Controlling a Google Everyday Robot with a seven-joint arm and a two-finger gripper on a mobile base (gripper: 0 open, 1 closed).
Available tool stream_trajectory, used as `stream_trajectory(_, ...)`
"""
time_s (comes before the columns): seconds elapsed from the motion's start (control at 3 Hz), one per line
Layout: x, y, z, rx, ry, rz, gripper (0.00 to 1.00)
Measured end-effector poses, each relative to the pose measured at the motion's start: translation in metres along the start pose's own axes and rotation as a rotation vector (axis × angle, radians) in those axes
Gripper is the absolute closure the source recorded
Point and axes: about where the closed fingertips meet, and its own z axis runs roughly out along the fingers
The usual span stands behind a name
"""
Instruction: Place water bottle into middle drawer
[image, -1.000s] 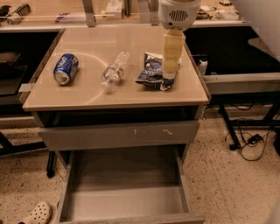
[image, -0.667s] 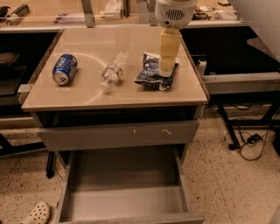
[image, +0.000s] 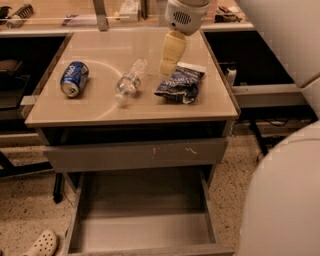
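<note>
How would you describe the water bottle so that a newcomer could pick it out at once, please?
On the tan tabletop, look between the blue soda can and the snack bag by the gripper. The water bottle lies on its side there, the only clear plastic thing.

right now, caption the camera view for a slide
Gripper over the table beside the chip bag, water bottle lying nearby, middle drawer open below

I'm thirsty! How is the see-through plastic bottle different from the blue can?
The clear crinkly plastic water bottle is see-through and longer; the blue soda can is solid-coloured and stubbier. The bottle lies nearer the gripper, which hangs by the dark snack bag. Both lie on their sides.
</note>
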Motion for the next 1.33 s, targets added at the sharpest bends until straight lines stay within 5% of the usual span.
stream_trajectory(0.33,-0.029,-0.026,0.013,-0.026,-0.043,0.081,0.00)
stream_trajectory(0.67,-0.060,-0.050,0.024,-0.015,-0.142,0.092,0.00)
stream_trajectory(1.0,-0.060,-0.050,0.024,-0.015,-0.142,0.092,0.00)
stream_trajectory(1.33,-0.069,-0.048,0.025,-0.018,-0.185,-0.013,0.00)
